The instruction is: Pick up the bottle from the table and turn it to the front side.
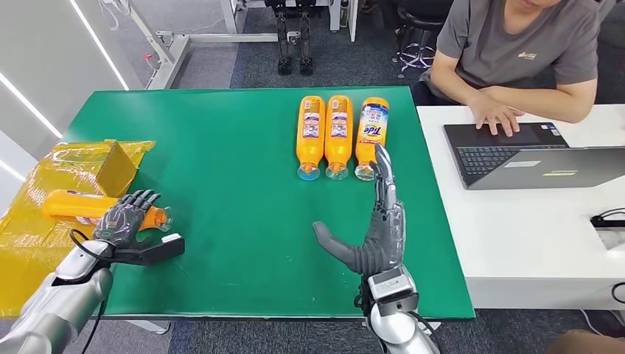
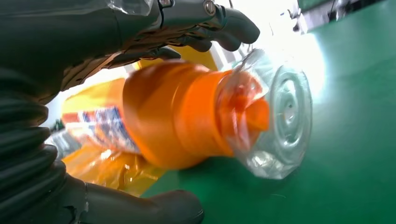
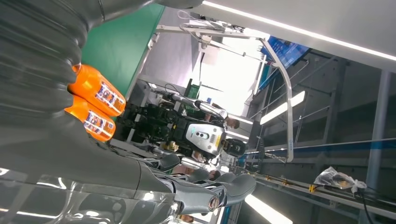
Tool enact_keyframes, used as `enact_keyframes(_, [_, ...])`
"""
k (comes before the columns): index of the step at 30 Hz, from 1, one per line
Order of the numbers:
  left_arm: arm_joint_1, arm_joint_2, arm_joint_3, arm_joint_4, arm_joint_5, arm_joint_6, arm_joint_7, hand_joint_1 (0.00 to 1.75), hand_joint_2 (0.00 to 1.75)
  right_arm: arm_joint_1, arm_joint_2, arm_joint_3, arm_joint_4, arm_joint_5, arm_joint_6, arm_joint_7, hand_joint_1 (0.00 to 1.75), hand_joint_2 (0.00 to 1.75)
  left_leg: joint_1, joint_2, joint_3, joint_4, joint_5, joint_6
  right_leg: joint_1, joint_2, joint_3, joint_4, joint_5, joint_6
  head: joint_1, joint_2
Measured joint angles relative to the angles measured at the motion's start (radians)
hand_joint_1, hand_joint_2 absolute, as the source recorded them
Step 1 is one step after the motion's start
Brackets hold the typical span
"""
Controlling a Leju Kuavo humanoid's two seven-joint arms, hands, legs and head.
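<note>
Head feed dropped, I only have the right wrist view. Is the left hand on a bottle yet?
Observer: Yes. The left hand has its fingers draped over an orange bottle lying partly on yellow plastic wrap. The thumb is apart from it.
Operator: Lifted?
Observer: No. In the left wrist view its clear cap looks to be lying on the green table.
Operator: Where's my right hand?
Observer: The right hand is open, with its fingers pointing up, high above the table.
</note>
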Motion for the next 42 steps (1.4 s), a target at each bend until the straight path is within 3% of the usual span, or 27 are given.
enact_keyframes(11, [-0.016, 0.039, 0.030, -0.023, 0.069, -0.249, -0.023, 0.00, 1.75, 0.001, 0.000, 0.000, 0.008, 0.004, -0.009, 0.012, 0.00, 1.75, -0.001, 0.001, 0.009, -0.004, -0.002, -0.003, -0.001, 0.001, 0.007, 0.000, -0.001, -0.001, 0.000, 0.000])
enact_keyframes(18, [-0.015, 0.063, 0.042, -0.032, 0.086, -0.313, -0.016, 0.00, 1.75, 0.006, 0.000, 0.000, 0.007, 0.010, -0.008, 0.015, 0.00, 1.75, 0.000, 0.002, 0.013, -0.007, 0.000, -0.006, -0.001, 0.002, 0.009, 0.000, 0.000, -0.004, 0.000, 0.000])
enact_keyframes(26, [-0.003, 0.134, 0.057, -0.076, 0.182, -0.487, -0.011, 0.00, 1.75, 0.025, 0.000, -0.004, -0.002, 0.029, -0.002, 0.025, 0.00, 1.75, -0.001, 0.006, 0.021, -0.012, 0.000, -0.009, -0.001, 0.006, 0.013, 0.000, -0.001, -0.010, 0.000, 0.000])
enact_keyframes(30, [0.021, 0.153, 0.072, -0.118, 0.201, -0.483, -0.005, 0.00, 1.75, 0.043, -0.003, -0.009, -0.016, 0.045, 0.004, 0.031, 0.00, 1.75, 0.000, 0.006, 0.022, -0.013, 0.001, -0.012, 0.000, 0.006, 0.011, 0.000, -0.002, -0.012, 0.000, 0.000])
enact_keyframes(35, [0.032, 0.154, 0.075, -0.164, 0.187, -0.408, 0.001, 0.00, 1.75, 0.065, -0.005, -0.021, -0.036, 0.068, 0.011, 0.036, 0.00, 1.75, 0.001, 0.004, 0.016, -0.013, 0.004, -0.013, 0.000, 0.005, 0.005, 0.000, -0.001, -0.013, 0.000, 0.000])
enact_keyframes(42, [0.029, 0.111, 0.095, -0.210, 0.140, -0.216, 0.008, 0.00, 1.75, 0.079, -0.005, -0.031, -0.053, 0.088, 0.025, 0.042, 0.00, 1.75, 0.001, 0.004, 0.010, -0.012, 0.004, -0.013, 0.000, 0.004, 0.000, 0.000, -0.001, -0.013, 0.000, 0.000])
